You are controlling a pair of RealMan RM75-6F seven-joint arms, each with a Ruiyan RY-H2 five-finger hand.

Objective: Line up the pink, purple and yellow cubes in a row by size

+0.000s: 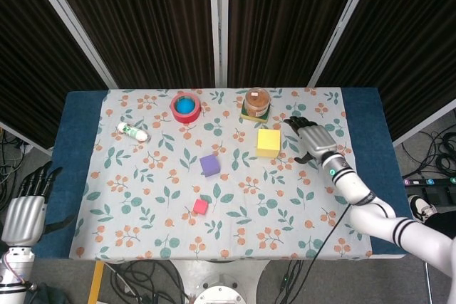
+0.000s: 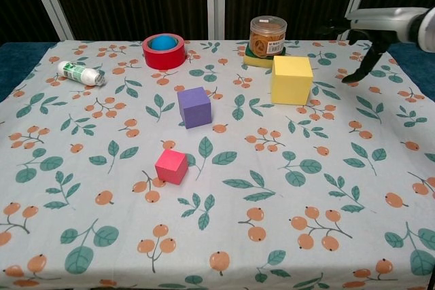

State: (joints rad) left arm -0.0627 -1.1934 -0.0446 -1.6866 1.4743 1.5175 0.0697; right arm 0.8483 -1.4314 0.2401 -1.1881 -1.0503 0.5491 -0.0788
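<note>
Writing: we read none on the jar [image 2: 267, 35] or bottle [image 2: 81, 73].
Right hand [image 1: 311, 139]: fingers spread, empty, near yellow cube [image 1: 268, 142].
Left hand [image 1: 25, 211]: open, we think.

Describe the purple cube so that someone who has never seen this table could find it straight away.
On the floral tablecloth, look near the middle, between the big yellow cube toward the far right and the small pink cube nearer the front edge. The purple cube sits there alone, touching nothing. It is the only purple thing, middle-sized: smaller than the yellow cube, larger than the pink.
</note>
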